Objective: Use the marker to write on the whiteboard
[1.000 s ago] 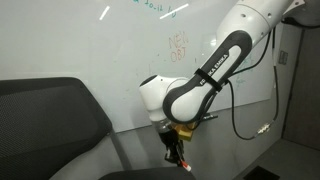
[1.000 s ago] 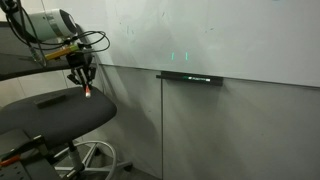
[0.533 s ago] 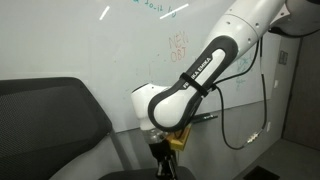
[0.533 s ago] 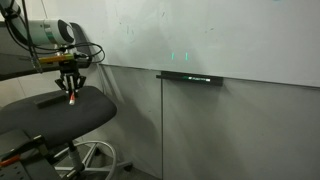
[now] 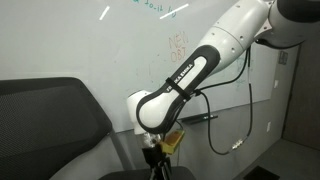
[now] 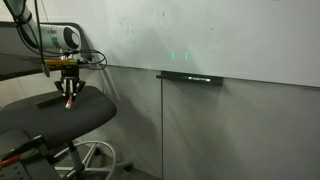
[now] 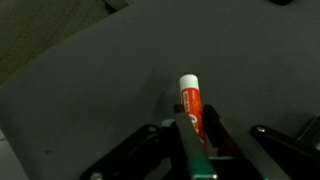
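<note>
Gripper [image 6: 68, 92]: pointed down, opening around the marker.
Marker [image 7: 190, 100]: between the opening fingers, its tip below them and close over the chair seat; contact could not be told.
Chair seat [image 6: 50, 115]: directly beneath the hand.
Whiteboard [image 6: 220, 35]: on the wall above and beyond the hand, apart from it.
Risk: the slackening grip would likely drop the marker onto the seat; descending further could jam the tip into the cushion.

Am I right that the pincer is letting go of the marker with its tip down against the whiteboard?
Not quite: the pincer is letting go of the marker with its tip down over the dark chair seat, as the wrist view shows; the whiteboard is not touched.
</note>
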### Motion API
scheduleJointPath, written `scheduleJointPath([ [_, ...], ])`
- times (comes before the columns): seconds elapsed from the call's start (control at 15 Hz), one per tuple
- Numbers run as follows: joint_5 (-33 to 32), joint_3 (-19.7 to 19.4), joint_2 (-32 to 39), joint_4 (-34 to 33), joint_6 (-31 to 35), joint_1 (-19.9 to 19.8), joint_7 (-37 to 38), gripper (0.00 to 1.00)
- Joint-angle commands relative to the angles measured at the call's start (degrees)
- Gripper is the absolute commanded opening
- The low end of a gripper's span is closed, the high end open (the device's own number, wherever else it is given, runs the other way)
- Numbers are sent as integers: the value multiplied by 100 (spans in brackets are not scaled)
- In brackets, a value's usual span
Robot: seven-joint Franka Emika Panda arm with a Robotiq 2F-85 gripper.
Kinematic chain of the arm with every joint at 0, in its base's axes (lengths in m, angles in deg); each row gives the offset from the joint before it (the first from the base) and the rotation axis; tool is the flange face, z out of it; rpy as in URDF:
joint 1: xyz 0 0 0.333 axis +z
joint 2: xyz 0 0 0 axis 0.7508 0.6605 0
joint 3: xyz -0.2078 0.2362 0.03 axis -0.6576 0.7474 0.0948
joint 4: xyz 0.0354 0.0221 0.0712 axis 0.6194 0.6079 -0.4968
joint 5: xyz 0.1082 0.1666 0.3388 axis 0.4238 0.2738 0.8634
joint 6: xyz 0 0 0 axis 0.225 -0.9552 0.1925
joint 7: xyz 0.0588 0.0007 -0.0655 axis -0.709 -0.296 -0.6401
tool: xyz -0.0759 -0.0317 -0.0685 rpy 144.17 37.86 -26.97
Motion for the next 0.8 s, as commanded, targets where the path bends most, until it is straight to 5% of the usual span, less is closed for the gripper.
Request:
scheduleJointPath([
  [0.0, 94, -200, 217, -380, -402, 83, 70, 59],
  [0.13, 34, -227, 139, -189, -212, 82, 99, 75],
  [0.2, 18, -276, 161, -202, -211, 79, 122, 57],
  [0.4, 17, -276, 178, -193, -210, 83, 115, 76],
  [0.73, 17, -270, 178, -194, -210, 91, 115, 75],
])
